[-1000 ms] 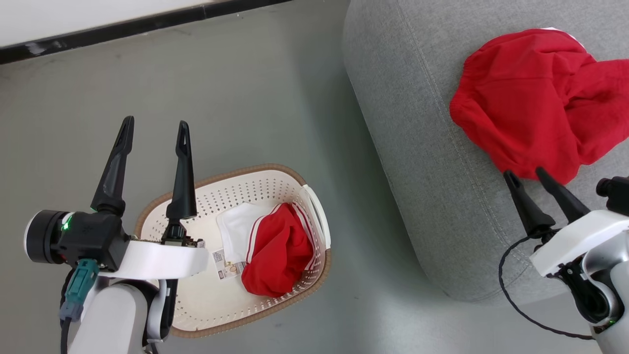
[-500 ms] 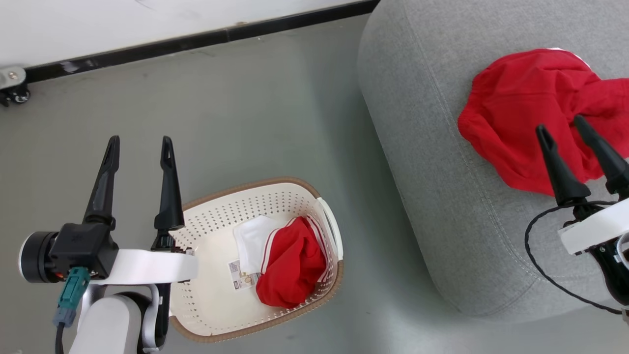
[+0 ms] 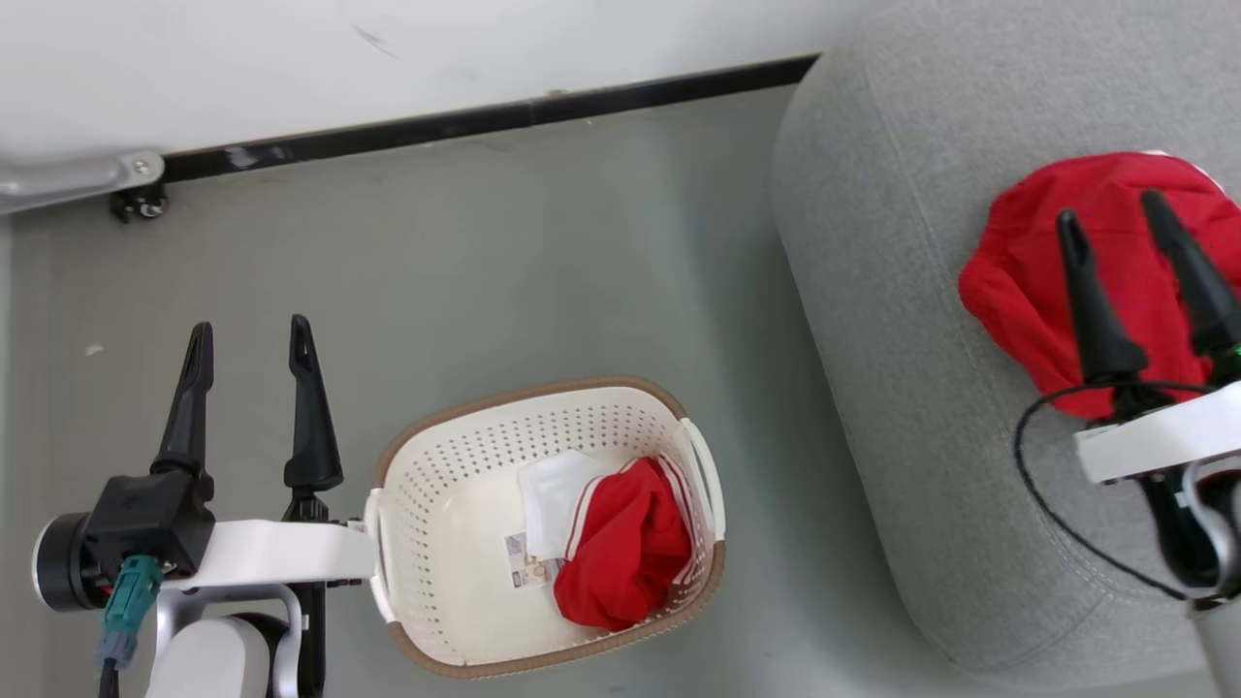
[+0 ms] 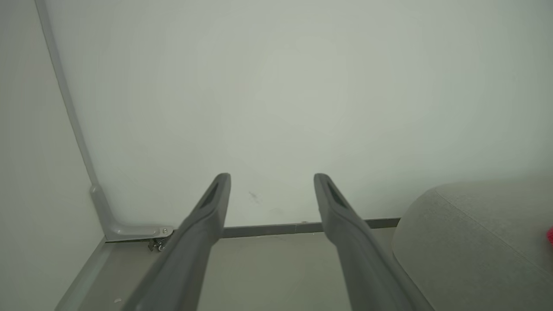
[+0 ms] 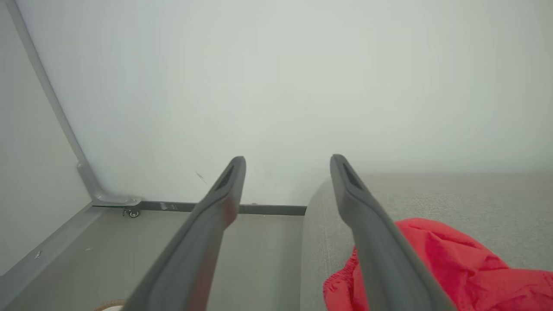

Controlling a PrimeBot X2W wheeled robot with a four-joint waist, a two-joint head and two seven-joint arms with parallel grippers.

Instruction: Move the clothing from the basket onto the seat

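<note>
I count two reds: one clothing piece [image 3: 625,548] bunched at the right end of the basket [image 3: 543,388] beside a white cloth [image 3: 551,490], and a second clothing piece [image 3: 1013,281] on the seat [image 3: 873,291], set in from its left edge. The right gripper [image 3: 1108,208] is over that one with its jaws spread. The left gripper [image 3: 249,327] is spread too, over the floor [image 3: 485,271] off the basket's left end. A floor strip separates basket and seat.

Whole head view has swung (that's the camera turning, not the stuff moving), so a lot more wall [image 3: 388,58] and a little caster [image 3: 141,202] have come in at the top left. The right gripper [image 3: 1108,208] went from its tips just touching the near edge of the red clothing [image 3: 1018,281] on the seat [image 3: 873,291] to hanging over its middle. The left gripper [image 3: 250,326] used to overlap the basket [image 3: 543,388] at its far-left rim and is now clear of it, off to the left.
</note>
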